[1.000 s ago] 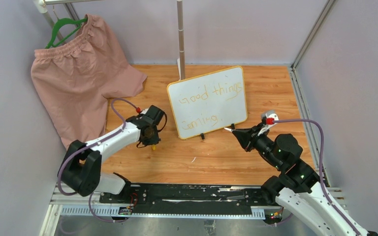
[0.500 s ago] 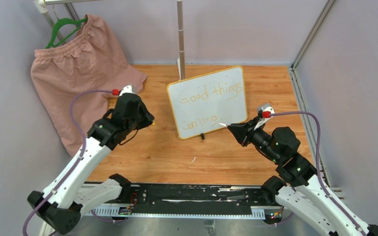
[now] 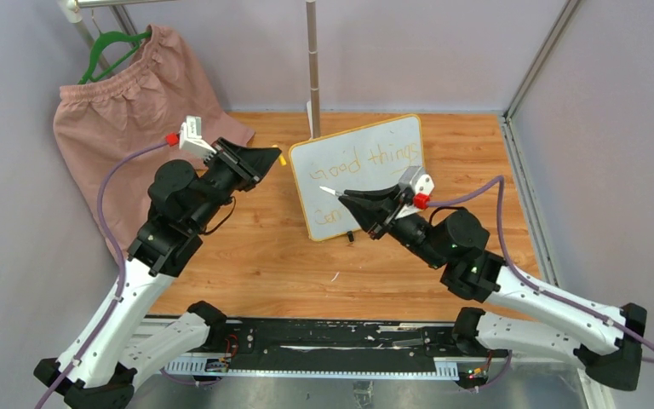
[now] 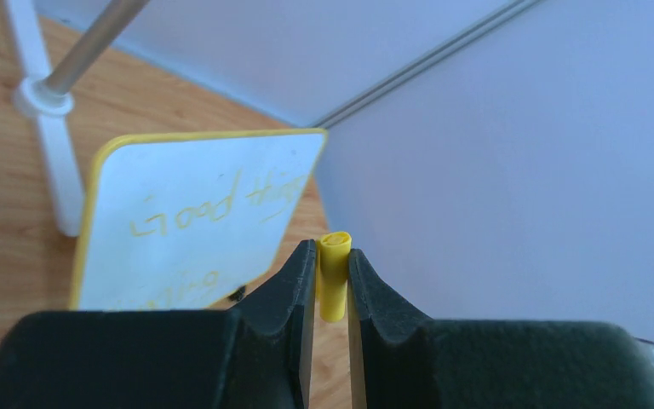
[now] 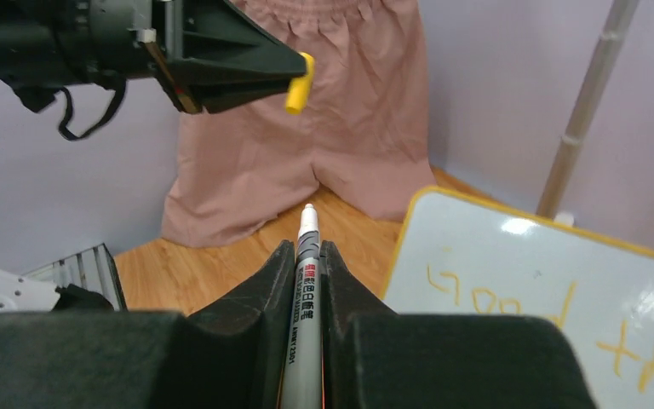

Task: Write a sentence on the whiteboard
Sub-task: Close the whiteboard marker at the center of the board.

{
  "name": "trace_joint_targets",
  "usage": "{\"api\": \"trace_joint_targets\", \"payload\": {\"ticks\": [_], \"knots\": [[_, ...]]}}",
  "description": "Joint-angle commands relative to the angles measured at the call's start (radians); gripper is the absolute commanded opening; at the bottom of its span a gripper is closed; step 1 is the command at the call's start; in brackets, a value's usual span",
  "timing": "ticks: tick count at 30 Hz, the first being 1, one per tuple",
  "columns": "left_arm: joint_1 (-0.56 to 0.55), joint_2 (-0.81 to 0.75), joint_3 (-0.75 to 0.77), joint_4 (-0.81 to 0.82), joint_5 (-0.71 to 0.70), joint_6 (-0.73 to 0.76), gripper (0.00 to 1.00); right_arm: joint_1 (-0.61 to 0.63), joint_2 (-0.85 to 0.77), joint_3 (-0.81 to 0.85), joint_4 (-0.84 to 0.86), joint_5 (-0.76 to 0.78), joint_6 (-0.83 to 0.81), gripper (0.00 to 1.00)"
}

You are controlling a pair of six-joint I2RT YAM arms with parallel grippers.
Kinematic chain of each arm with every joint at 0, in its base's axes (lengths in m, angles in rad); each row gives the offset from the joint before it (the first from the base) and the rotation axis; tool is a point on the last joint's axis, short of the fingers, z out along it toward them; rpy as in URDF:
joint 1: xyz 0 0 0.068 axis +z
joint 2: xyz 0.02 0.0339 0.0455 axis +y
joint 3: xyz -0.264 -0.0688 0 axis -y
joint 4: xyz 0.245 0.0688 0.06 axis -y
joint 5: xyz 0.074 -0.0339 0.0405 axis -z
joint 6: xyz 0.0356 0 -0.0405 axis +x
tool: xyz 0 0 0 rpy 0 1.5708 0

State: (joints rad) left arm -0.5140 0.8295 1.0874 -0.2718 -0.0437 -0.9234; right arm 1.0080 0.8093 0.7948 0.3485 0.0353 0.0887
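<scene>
The whiteboard [image 3: 387,183], yellow-framed, stands tilted on the wooden table. The sentence [image 3: 366,160] in thin yellow letters reads "Good things" on top. My right gripper partly hides its second line [image 3: 327,217]. My right gripper [image 3: 346,198] hovers in front of the board's left half, shut on a grey marker [image 5: 305,290] whose white tip [image 3: 327,190] points left, off the board. My left gripper [image 3: 272,156] is raised just left of the board, shut on a small yellow cap [image 4: 334,277]. In the right wrist view the cap [image 5: 299,83] sits above and beyond the marker tip.
Pink shorts [image 3: 132,141] on a green hanger [image 3: 106,47] hang at the back left. A metal pole [image 3: 312,60] rises behind the board from a white base [image 4: 51,145]. Pale lilac walls close in the table on three sides.
My left arm rose from the table with the cap. My right arm moved left across the board's front, carrying the marker from the lower right edge.
</scene>
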Motion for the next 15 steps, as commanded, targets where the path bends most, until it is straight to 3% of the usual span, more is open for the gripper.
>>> {"api": "trace_joint_targets", "payload": {"ticks": [1, 9, 15], "knots": [[-0.006, -0.021, -0.011, 0.259, 0.068, -0.104, 0.0, 0.138, 0.074, 0.04, 0.321, 0.201, -0.253, 0.0], [-0.006, -0.029, 0.026, 0.347, 0.071, -0.174, 0.0, 0.302, 0.255, 0.078, 0.681, 0.246, -0.574, 0.0], [-0.006, -0.066, 0.018, 0.357, 0.045, -0.224, 0.0, 0.341, 0.338, 0.094, 0.863, 0.236, -0.707, 0.0]]}}
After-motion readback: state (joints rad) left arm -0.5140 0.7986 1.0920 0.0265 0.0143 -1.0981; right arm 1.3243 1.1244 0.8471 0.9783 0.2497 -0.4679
